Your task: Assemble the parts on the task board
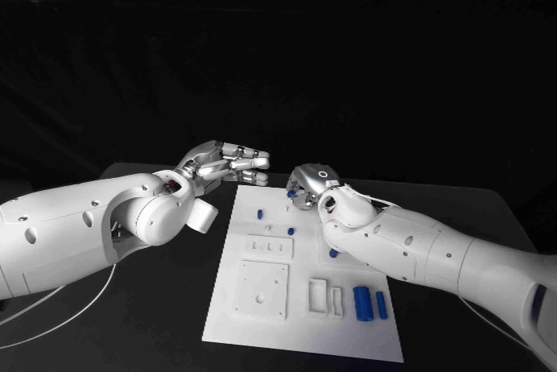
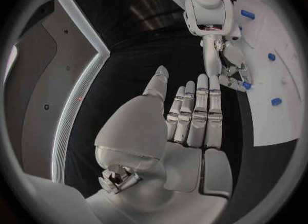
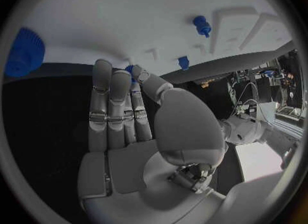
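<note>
At the far end of the task board (image 1: 304, 324), the right hand (image 1: 309, 184) reaches down beside a small blue part (image 1: 290, 192), while the left hand (image 1: 226, 163) hovers off over the counter (image 1: 162, 307), holding nothing. Seen from the left wrist, its fingers (image 2: 195, 113) lie straight and together, likely waiting. From the right wrist, fingertips (image 3: 138, 72) touch a blue piece (image 3: 130, 70) at the board's edge; whether they grip it, I cannot tell.

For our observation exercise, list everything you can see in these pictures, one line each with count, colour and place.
task board: one, white, middle of the table
table: one, black, under the board
long parts: two, blue, side by side, board's near right
small parts: four visible, blue, board's far half
left hand: silver, off the board's far left corner, holding nothing
right hand: silver, board's far edge, fingertips by a small part; grip unclear
</note>
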